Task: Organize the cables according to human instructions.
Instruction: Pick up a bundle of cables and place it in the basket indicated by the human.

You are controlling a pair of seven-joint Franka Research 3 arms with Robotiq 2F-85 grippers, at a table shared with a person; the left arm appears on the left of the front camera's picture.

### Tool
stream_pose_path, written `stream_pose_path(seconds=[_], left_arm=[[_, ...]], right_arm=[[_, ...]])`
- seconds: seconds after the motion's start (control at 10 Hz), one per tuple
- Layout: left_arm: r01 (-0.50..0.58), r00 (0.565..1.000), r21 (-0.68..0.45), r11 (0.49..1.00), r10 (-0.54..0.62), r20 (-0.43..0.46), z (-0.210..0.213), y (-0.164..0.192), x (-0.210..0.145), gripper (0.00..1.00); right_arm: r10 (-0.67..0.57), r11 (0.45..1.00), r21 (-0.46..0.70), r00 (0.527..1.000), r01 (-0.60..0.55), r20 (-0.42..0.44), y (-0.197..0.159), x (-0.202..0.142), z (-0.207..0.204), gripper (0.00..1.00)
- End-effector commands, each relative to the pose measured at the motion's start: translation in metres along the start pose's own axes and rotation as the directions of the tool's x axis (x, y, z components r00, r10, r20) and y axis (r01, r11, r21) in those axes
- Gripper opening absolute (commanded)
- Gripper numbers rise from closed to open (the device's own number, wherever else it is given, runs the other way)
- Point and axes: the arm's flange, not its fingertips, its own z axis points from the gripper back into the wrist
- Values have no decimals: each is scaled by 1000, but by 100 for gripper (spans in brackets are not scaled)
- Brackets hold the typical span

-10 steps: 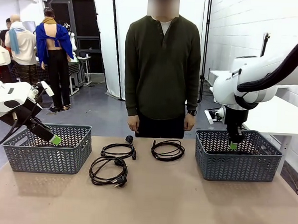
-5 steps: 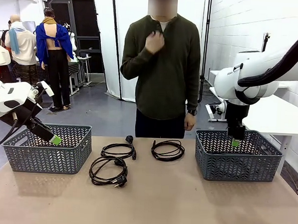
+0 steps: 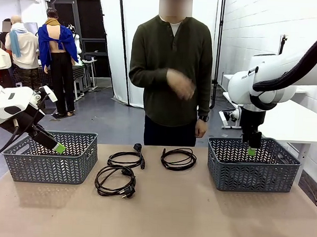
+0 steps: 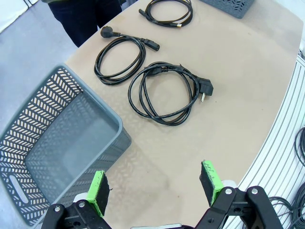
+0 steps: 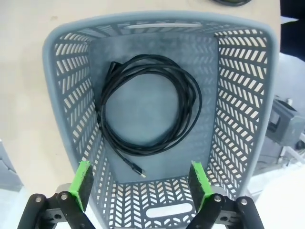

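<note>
Over the right basket [image 5: 162, 19] the right gripper [image 5: 139, 183] hangs open above one cable [image 5: 102, 112] inside, left gripper [image 4: 153, 183] open too, three cables [image 4: 135, 95] left of it, so misreading that hand [image 3: 180, 83] could misfile the next.

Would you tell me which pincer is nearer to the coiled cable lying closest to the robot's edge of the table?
Left. The left pincer hovers at the left basket, which sits beside that cable; the right pincer hangs above the right basket, across the table.
</note>
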Motion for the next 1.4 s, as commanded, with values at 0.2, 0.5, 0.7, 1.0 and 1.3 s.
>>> stream_pose_path(seconds=[0.2,0.5,0.7,1.0,1.3], left_arm=[[-12,1000,3,1000,12,0,0,1,0,100],[-12,1000,3,1000,12,0,0,1,0,100],[-12,1000,3,1000,12,0,0,1,0,100],[-12,1000,3,1000,12,0,0,1,0,100],[-12,1000,3,1000,12,0,0,1,0,100]], right_arm=[[10,1000,-2,1000,-10,0,0,2,1,100],[-155,987,59,987,152,46,16,14,15,100],[-214,975,70,974,209,69,41,28,28,100],[-280,959,83,946,270,165,90,51,49,100],[-356,934,110,891,339,281,132,71,46,100]])
